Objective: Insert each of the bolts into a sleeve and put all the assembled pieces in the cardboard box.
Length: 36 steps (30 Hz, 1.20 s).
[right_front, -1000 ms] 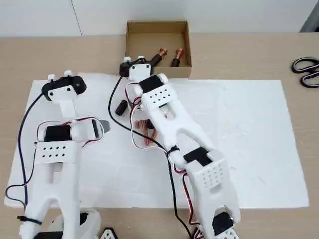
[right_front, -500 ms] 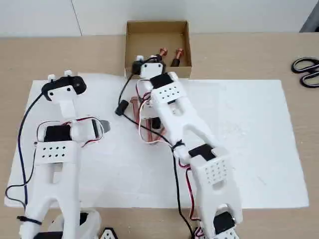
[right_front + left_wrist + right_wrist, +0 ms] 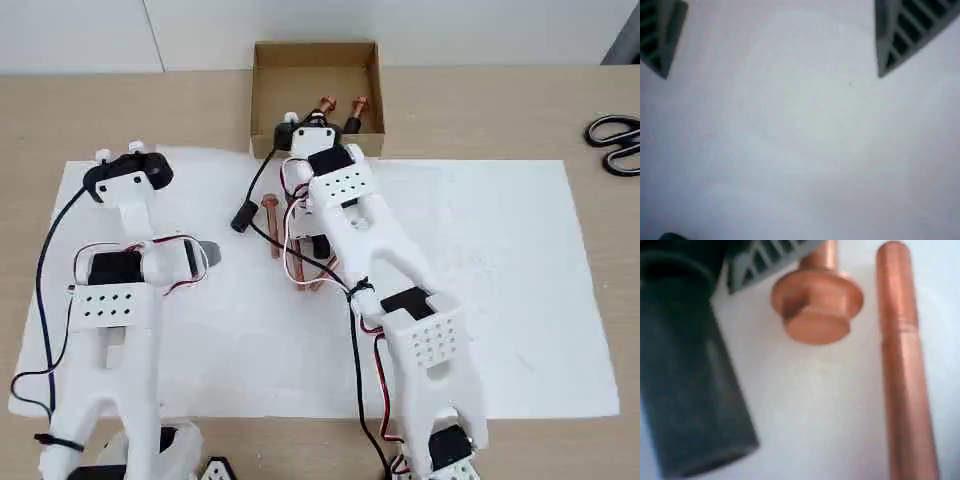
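White sheet (image 3: 520, 300) on a wooden table (image 3: 480, 110), high view read from left to right. At 10 o'clock of the sheet, the left gripper (image 3: 772, 60) hangs over bare sheet with its fingers (image 3: 900, 35) spread wide and nothing between them. At about 11 o'clock of the sheet's centre lies a loose black sleeve (image 3: 243, 215). Just beside it, on its 3 o'clock side, a copper-coloured bolt (image 3: 271, 225) lies with its flanged head toward 12 o'clock, and further bolts (image 3: 300, 272) lie partly under the right arm (image 3: 345, 200). The right gripper (image 3: 298, 138) is low over the sheet among the bolts, short of the cardboard box (image 3: 300, 85), which sits at 12 o'clock off the sheet; whether this gripper is spread or closed cannot be told. Two assembled pieces (image 3: 355, 112) rest in the box toward its 4 o'clock corner, heads toward 12. Handling, as judged: the bolt is probably solid metal, stiff, dense for its size, smooth and round, so liable to roll or slip; hold it across the shank just below the flange, leaving the tip free to enter the bore. The sleeve looks rigid and light; pinch it across the barrel at mid-length, keeping both open ends clear
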Each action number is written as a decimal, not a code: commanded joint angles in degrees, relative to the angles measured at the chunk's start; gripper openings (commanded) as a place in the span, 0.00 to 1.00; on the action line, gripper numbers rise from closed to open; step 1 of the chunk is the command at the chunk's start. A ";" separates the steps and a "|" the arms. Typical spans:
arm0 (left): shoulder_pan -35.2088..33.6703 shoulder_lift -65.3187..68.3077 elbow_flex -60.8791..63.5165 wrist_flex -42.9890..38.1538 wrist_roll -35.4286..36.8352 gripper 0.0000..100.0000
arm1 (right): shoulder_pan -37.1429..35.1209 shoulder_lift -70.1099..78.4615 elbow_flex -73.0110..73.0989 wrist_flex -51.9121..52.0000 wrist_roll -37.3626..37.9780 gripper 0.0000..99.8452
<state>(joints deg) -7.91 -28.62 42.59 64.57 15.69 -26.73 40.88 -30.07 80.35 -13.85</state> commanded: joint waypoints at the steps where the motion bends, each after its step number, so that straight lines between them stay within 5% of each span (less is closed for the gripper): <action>1: -0.26 -0.18 -0.22 0.09 -0.44 0.26 | 0.40 2.07 -0.09 -0.31 -0.53 0.11; 23: -0.26 -0.18 -0.22 0.26 -0.44 0.26 | 0.40 0.66 -0.09 1.63 -0.44 0.13; 30: -0.18 -0.18 -0.22 0.26 -0.44 0.26 | 0.40 0.13 -0.44 1.27 0.00 0.01; 36: 0.09 -0.44 -0.22 0.26 -0.44 0.26 | 0.40 -0.75 -0.70 1.80 3.52 0.00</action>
<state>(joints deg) -7.91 -28.62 42.59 64.57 15.69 -26.37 41.85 -30.68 81.14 -11.82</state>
